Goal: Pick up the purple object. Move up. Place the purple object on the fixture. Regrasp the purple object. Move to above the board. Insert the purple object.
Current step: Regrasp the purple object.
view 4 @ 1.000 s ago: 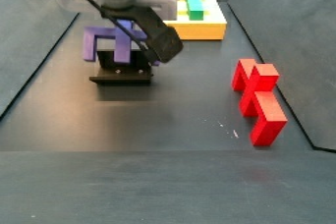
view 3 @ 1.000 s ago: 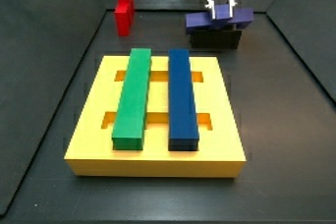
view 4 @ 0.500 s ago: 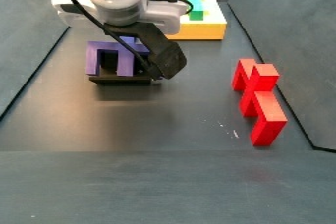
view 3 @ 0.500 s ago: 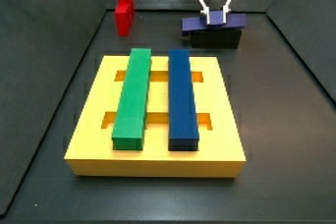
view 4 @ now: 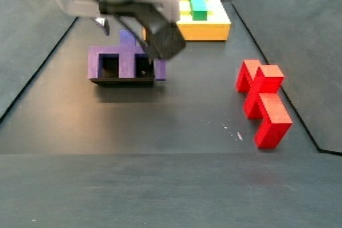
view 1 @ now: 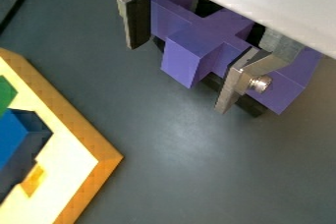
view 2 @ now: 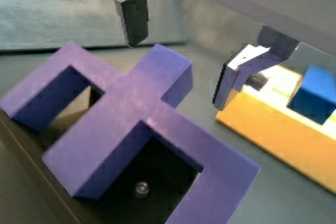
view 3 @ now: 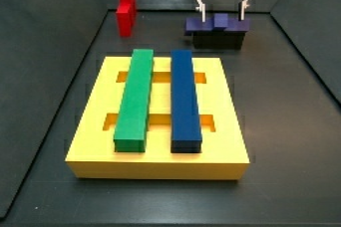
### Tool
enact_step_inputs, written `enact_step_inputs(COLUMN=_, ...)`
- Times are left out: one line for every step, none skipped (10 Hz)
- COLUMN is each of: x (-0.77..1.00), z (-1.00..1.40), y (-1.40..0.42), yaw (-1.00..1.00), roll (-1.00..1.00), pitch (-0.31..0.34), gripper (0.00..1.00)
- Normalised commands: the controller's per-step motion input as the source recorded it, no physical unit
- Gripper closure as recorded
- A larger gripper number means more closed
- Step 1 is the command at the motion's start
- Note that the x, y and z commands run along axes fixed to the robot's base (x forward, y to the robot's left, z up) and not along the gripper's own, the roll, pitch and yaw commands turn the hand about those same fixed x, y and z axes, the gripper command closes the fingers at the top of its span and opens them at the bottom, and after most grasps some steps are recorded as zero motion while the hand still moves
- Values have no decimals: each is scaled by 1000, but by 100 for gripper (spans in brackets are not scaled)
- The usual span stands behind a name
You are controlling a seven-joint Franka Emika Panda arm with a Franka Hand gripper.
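The purple object is a forked block lying on the dark fixture at the back right; it also shows in the other side view on the fixture. My gripper hangs just above it, open. In both wrist views the silver fingers stand on either side of the purple object's stem with a gap to each pad. Nothing is held.
The yellow board fills the middle, with a green bar and a blue bar set in it. A red piece stands at the back left, also seen in the other side view. Black walls bound the floor.
My gripper has let go of the purple object. The purple object now rests flat on the fixture instead of hanging tilted in the fingers.
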Motion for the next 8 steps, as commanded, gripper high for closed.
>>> enact_step_inputs(x=0, z=117, y=-174, yaw=0, roll=1000, pitch=-29, gripper=0)
enact_step_inputs(x=0, z=74, y=-117, yaw=0, roll=1000, pitch=-20, gripper=0)
enact_step_inputs(x=0, z=69, y=-94, yaw=0, roll=1000, pitch=-40, gripper=0)
enact_step_inputs(x=11, z=63, y=-37, yaw=0, roll=1000, pitch=-26, gripper=0)
enact_step_inputs(x=0, z=46, y=0, yaw=0, roll=1000, pitch=-26, gripper=0)
enact_step_inputs(x=9, z=57, y=6, yaw=0, roll=1000, pitch=0, gripper=0)
enact_step_inputs(x=0, z=20, y=80, yaw=0, roll=1000, pitch=0, gripper=0)
enact_step_inputs(x=0, z=11, y=69, yaw=0, roll=1000, pitch=0, gripper=0)
